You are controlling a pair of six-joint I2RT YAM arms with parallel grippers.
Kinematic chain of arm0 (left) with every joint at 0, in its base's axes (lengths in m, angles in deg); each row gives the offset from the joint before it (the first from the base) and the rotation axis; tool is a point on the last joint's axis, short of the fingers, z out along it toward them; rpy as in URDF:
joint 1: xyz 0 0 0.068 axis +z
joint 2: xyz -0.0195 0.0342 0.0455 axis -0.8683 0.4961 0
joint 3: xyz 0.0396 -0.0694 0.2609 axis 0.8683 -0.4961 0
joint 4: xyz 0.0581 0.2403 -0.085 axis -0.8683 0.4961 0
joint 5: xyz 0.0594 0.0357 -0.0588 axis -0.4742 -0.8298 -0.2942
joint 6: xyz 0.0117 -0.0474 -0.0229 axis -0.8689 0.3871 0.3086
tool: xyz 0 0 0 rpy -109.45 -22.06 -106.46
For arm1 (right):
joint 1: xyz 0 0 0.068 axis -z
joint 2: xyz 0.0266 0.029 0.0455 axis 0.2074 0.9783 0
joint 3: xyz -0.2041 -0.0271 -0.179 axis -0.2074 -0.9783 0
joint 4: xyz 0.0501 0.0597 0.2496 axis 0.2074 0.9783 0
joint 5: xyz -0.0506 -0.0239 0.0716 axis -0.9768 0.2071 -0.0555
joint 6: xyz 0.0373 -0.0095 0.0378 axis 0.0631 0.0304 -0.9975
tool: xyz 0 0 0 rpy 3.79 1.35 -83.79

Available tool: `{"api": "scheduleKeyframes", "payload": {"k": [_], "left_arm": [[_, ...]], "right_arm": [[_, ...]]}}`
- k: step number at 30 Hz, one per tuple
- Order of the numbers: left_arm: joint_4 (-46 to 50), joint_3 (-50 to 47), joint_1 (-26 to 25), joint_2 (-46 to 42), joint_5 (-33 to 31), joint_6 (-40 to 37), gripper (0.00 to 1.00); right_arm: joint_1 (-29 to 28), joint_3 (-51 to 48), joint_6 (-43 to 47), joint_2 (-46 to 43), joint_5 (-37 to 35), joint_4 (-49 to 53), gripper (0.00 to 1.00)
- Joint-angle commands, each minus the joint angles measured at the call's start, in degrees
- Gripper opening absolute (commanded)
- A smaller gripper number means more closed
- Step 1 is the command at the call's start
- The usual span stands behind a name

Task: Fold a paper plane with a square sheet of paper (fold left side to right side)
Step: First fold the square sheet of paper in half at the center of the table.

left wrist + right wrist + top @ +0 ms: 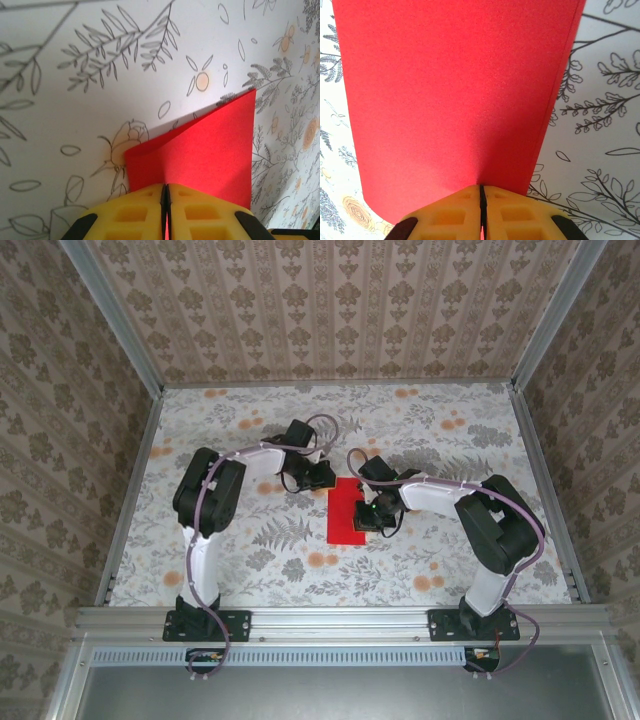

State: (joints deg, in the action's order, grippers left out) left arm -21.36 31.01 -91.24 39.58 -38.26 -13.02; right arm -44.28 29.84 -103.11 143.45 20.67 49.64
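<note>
The square sheet of paper (346,512) lies at about the middle of the table (250,430), its long sides running from the near edge toward the far edge; from above it reads as a narrow upright rectangle, so it looks already doubled over, though the layers cannot be separated from there.

It is thin, light and limp; it will bow and spring rather than keep a shape, and it creases for good wherever it is pinched hard. It probably slides easily on the smooth patterned top; the safest hold is at an edge or corner, close to the margin, with the rest kept flat.

The left gripper (320,478) sits at the sheet's far-left corner, and the right gripper (377,516) is on its right edge, nearer the table's near edge. Both have their jaws pressed together with red paper beneath them.

The left wrist view shows what the overhead cannot: beyond the yellow fingers (135,212) the paper's edge rises slightly off the table, casting a shadow beneath. The right wrist view shows the sheet (455,90) arching away from the right gripper (481,192), with a thin second edge along its right side that suggests two layers.
</note>
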Motion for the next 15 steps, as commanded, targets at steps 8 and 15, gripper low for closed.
{"api": "scheduleKeyframes", "payload": {"k": [8,15], "left_arm": [[0.9,5.4,3.6,4.6,-3.9,-2.3,0.12],[1.8,7.5,4.5,5.2,-4.0,-2.9,0.12]], "right_arm": [[-0.2,-3.1,0.6,3.2,-5.4,6.2,0.1],[-0.2,-3.1,-0.3,2.7,-4.5,5.4,0.11]]}}
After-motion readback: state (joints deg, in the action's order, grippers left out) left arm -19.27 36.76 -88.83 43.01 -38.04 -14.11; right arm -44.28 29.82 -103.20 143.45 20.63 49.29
